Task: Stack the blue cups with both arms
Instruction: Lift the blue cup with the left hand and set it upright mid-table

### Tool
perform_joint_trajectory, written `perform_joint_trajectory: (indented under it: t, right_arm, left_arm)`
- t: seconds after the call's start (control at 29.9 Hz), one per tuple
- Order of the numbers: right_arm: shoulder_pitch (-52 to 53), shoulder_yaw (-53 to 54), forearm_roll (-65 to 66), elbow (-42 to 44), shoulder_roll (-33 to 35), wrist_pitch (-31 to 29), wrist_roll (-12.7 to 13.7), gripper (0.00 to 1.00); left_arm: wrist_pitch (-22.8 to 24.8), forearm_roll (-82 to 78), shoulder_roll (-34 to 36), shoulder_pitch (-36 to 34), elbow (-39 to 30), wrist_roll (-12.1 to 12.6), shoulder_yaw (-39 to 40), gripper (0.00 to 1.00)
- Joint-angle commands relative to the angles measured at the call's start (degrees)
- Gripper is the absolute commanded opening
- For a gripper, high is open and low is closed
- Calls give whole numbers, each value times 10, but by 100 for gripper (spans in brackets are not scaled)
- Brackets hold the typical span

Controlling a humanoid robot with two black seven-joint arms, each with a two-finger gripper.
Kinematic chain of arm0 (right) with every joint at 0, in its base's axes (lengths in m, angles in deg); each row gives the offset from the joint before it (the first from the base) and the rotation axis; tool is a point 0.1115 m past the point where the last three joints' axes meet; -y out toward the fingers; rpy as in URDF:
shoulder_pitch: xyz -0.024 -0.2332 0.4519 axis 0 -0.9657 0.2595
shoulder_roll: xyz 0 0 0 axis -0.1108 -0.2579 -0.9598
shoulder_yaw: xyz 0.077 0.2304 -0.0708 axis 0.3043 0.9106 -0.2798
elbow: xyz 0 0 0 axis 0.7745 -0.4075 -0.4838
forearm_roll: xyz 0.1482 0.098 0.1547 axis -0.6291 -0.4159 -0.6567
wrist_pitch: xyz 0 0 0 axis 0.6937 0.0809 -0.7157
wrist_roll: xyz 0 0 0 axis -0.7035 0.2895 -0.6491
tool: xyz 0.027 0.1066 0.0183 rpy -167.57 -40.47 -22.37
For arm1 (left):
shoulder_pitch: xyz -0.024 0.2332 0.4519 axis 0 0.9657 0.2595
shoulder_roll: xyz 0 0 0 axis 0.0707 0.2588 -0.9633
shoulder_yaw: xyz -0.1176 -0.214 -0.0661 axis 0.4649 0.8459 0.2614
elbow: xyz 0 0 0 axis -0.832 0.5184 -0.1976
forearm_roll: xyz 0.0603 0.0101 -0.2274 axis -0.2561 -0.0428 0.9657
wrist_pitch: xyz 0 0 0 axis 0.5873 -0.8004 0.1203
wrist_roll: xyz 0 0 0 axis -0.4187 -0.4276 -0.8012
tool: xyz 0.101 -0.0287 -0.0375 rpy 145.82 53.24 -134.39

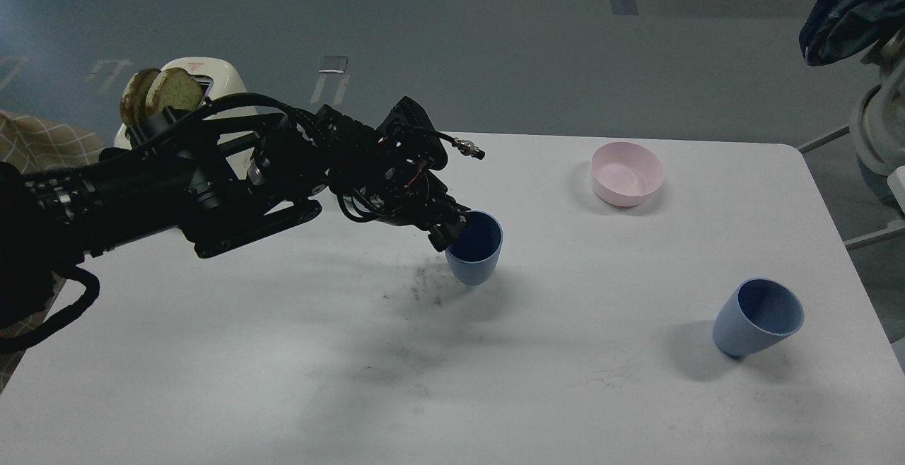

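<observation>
Centrally, left arm's black jaws (452, 230) pinch rim of matte periwinkle-blue tumbler (475, 247) — second matching tumbler (756, 317) tilted at right of white table (283, 380).

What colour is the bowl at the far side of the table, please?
Pale pink; the bowl shows best in the head view.

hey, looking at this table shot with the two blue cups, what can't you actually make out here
- Left gripper, head view: dark against itself at the rim of the farther blue cup; its fingers can't be told apart, so grip is uncertain.
- Right arm: outside the frame entirely.
- Toaster: mostly hidden behind the left arm.
- Near blue cup: whether its base sits flat can't be settled.
- Dark cloth: cut off by the right edge.
</observation>
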Motion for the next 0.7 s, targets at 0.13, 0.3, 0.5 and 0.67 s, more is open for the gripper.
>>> perform_joint_trajectory:
  t: [0.13,0.3,0.5,0.67]
  right_arm:
    - [0,12,0,-7,-12,0,0,100]
    - [0,12,0,-7,-12,0,0,100]
    - [-3,13,0,-7,-12,0,0,100]
    - [-3,12,0,-5,-12,0,0,100]
  left_arm:
    - [0,1,3,7,1,2,-2,0]
    - [0,1,1,11,1,14,-2,9]
    - [0,6,-1,17,1,30,0,27]
    - [0,24,0,16,2,28,6,77]
